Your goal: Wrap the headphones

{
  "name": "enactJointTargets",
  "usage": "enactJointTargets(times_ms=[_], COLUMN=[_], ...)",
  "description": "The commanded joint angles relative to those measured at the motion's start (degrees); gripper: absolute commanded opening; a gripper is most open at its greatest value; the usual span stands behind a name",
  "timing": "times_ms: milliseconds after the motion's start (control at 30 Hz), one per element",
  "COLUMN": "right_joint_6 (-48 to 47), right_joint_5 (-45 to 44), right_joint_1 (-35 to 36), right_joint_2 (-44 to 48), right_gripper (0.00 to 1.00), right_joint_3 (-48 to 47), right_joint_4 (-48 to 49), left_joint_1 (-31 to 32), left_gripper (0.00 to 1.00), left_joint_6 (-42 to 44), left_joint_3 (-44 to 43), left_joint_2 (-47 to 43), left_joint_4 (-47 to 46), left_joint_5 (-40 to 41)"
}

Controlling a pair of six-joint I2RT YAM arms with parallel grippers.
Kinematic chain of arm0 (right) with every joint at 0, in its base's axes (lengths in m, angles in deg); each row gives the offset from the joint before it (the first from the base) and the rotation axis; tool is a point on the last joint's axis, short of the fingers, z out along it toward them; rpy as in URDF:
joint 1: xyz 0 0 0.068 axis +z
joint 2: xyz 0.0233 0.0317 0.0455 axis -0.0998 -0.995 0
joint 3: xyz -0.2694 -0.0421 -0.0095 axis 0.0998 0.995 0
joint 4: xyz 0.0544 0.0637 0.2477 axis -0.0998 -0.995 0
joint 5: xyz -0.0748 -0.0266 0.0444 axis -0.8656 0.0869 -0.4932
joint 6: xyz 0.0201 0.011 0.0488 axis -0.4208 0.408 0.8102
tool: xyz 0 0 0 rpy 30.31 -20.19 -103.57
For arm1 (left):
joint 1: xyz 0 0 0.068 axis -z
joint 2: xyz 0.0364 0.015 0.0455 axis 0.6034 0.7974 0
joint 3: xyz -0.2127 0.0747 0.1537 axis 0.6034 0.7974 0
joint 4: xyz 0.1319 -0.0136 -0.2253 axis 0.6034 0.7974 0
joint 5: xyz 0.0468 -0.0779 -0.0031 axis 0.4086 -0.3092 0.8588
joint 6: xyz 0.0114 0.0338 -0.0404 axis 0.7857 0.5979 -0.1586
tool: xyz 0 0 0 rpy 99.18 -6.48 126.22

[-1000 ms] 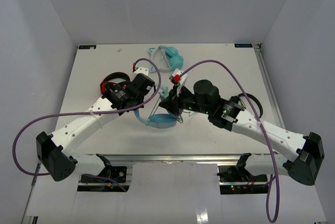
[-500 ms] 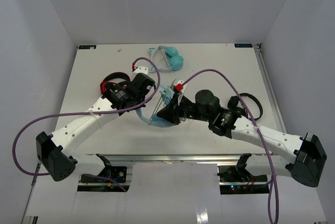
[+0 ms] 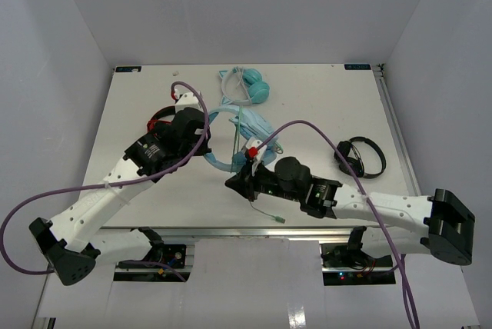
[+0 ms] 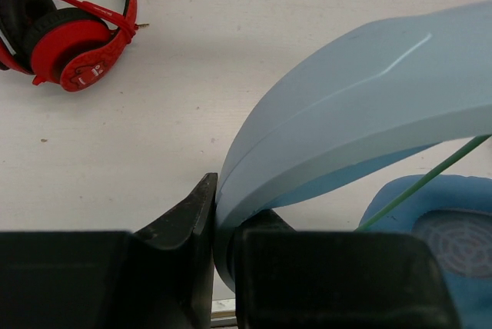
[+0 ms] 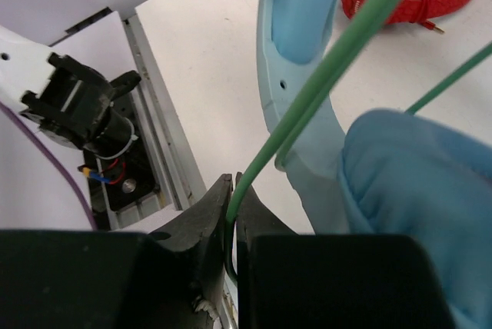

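Note:
The light-blue headphones (image 3: 257, 125) are held at the table's middle. My left gripper (image 3: 206, 143) is shut on their wide headband (image 4: 361, 91), which passes between the jaws in the left wrist view; a padded cup (image 4: 446, 229) shows at lower right. My right gripper (image 3: 233, 183) sits nearer the front edge, shut on the thin green cable (image 5: 330, 68), which runs taut from the jaws up past the headband (image 5: 296, 75) and cup (image 5: 423, 191). The cable (image 3: 237, 141) stretches from the headphones to my right gripper. Its loose end with the plug (image 3: 280, 220) lies near the front edge.
The red-and-black headphones (image 3: 160, 120) lie left of my left gripper, also in the left wrist view (image 4: 73, 44). The teal cat-ear pair (image 3: 250, 87) lies at the back. A black pair (image 3: 360, 156) lies at right. The front rail (image 5: 154, 144) is close under my right gripper.
My right gripper has moved toward the front edge, pulling the cable taut. My left gripper has lifted the headphones a little higher.

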Motion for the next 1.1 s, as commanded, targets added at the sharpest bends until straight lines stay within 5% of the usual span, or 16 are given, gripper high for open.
enactJointTargets(times_ms=[0, 433, 1067], right_joint_6=[-2.36, -5.98, -6.6], right_joint_5=[-11.98, -19.14, -22.81], right_joint_1=[3.62, 7.25, 8.44], right_joint_2=[-0.96, -6.19, -16.53], right_gripper=[0.09, 0.11, 0.18], right_joint_3=[2.72, 11.84, 17.18], right_joint_4=[5.9, 26.89, 43.07], left_joint_1=[-0.45, -0.52, -0.45], left_gripper=[0.0, 0.0, 0.0], left_joint_6=[-6.42, -9.18, -10.07], left_joint_3=[-0.99, 0.98, 2.06], left_joint_2=[-4.36, -6.62, -8.44], left_joint_4=[-6.41, -6.6, -6.97], left_joint_5=[-2.59, -2.63, -2.39])
